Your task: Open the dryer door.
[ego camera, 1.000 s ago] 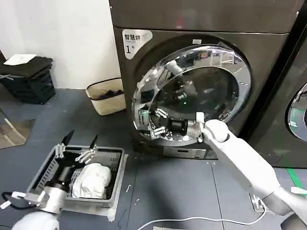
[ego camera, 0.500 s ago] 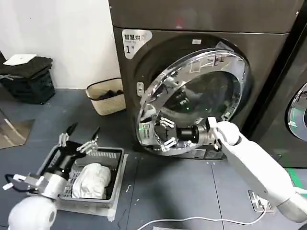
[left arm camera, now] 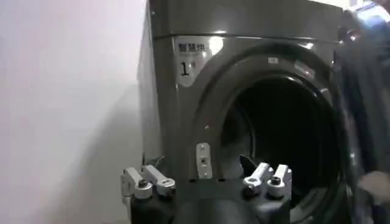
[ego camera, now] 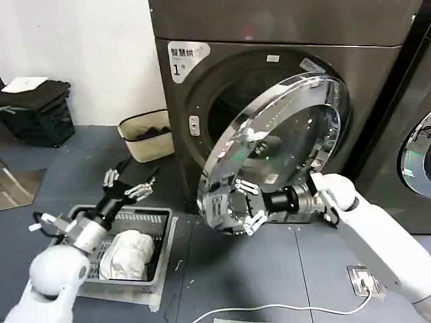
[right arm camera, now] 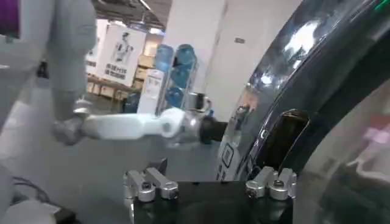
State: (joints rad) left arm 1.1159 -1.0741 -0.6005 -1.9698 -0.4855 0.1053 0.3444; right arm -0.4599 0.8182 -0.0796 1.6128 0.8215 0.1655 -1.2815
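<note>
Head view first: the big round dryer door [ego camera: 283, 145], a wide shiny chrome rim around dark tinted glass, stands swung out from the front of the dark grey dryer [ego camera: 202, 94] marked "1". Its free edge points toward the near left, while its right side stays close to the machine, so the dark drum opening [ego camera: 225, 111] shows behind it on the left. The right gripper [ego camera: 244, 203] sits at the lower left part of the chrome rim, at the end of the white right arm that reaches in from the near right. Its fingers [ego camera: 248, 187] are spread apart; whether any of them touches the rim I cannot tell. The right wrist view shows those finger pairs [right arm camera: 149, 184] set wide with a clear gap, the curved chrome rim and dark glass just beyond them.

On the left, the left gripper [ego camera: 128, 186] hangs in the air above the far edge of a grey plastic laundry basket [ego camera: 165, 232] that holds a bundle of white cloth [ego camera: 128, 254] on the dark floor. Its fingers [ego camera: 143, 190] are apart too, holding nothing. From the left wrist view it looks straight at the open drum mouth [left arm camera: 277, 131], well apart from the machine. A beige woven basket [ego camera: 145, 134] stands farther back beside the dryer's left side.
</note>
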